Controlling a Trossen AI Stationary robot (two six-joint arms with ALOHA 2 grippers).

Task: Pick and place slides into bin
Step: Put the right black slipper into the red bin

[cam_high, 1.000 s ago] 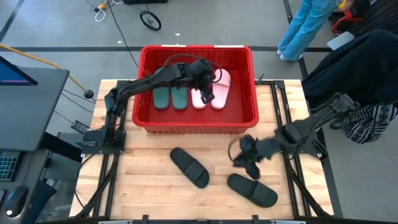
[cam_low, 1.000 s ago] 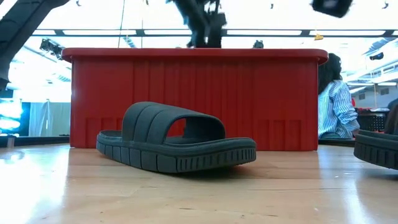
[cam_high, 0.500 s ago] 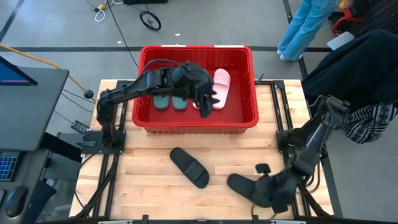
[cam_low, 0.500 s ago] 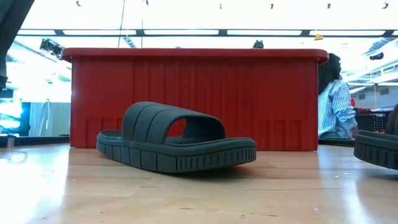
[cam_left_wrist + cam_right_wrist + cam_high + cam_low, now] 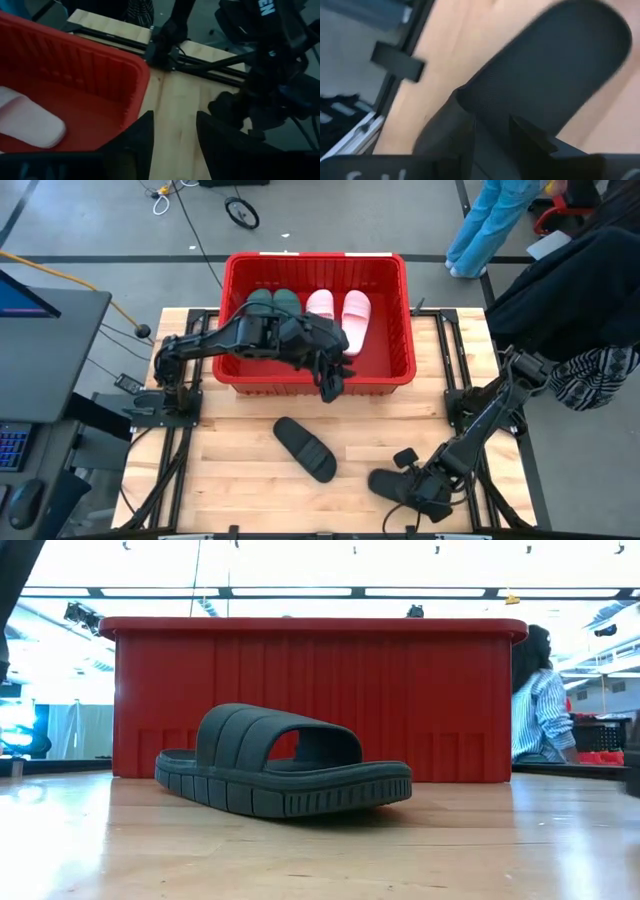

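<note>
The red bin (image 5: 318,375) stands at the table's far middle. Two dark green slides (image 5: 272,304) and two pale pink slides (image 5: 336,312) lie inside on its floor. One black slide (image 5: 305,448) rests sole-down on the table in front of the bin and also shows in the low view (image 5: 280,765). My left gripper (image 5: 331,387) is open and empty over the bin's near rim; it also shows in the left wrist view (image 5: 175,145). My right gripper (image 5: 420,492) is down at the right end of the second black slide (image 5: 385,483), which fills the right wrist view (image 5: 545,65).
The bin's near right corner (image 5: 137,82) lies well to the right of my left gripper. Bare wood is free between the bin and the near edge. Black frame rails (image 5: 455,395) run along the table's right side. People stand beyond the table (image 5: 490,220).
My left gripper has drawn back from the pink slides inside the bin toward its near rim. My right gripper has swung toward the table's near edge and down onto the second black slide, which no longer shows at the low view's right edge.
</note>
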